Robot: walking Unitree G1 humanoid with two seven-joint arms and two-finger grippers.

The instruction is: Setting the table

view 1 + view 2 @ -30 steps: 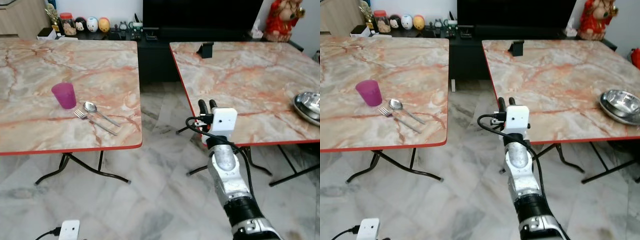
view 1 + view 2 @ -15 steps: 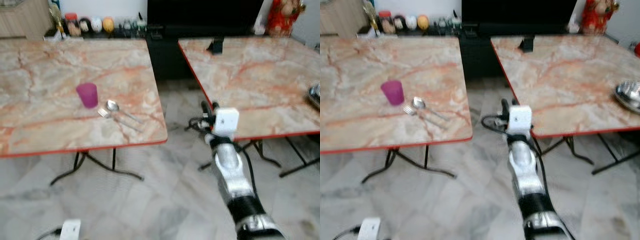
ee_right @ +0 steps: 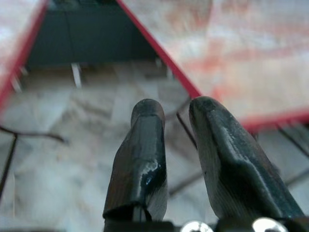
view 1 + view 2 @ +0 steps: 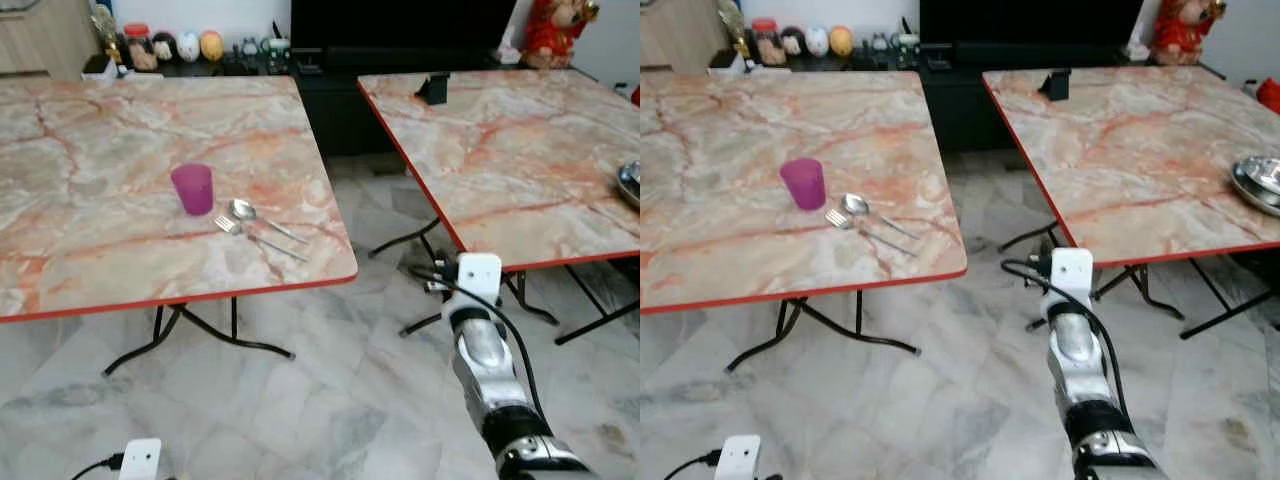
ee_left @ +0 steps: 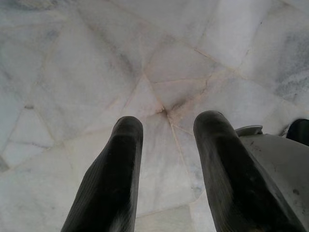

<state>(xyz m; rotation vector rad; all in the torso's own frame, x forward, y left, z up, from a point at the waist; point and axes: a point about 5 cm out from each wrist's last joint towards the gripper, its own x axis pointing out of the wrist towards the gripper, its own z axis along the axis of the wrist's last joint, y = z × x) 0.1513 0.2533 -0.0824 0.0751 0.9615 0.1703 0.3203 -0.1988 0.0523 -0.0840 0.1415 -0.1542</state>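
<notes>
Meanwhile the right hand point(image 3: 176, 159) hangs empty over the floor between the two benches, its fingers a little parted, and the left hand point(image 5: 166, 169) points at the floor tiles, likewise parted and empty. On the left bench point(image 4: 90, 250) a purple cup point(image 4: 192, 188) stands beside a spoon point(image 4: 262, 219) and fork point(image 4: 255, 238). A steel bowl point(image 4: 1258, 183) sits on the right bench's point(image 4: 520, 150) right-hand side; likely light, stiff and slick, best pinched at the rim.

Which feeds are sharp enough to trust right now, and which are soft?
Left and right eye views: slightly soft, evenly lit; purple cup, spoon and fork read clearly. Right wrist view: fingers sharp, table edge behind blurred. Left wrist view: floor tiles clear, fingers dark.
</notes>
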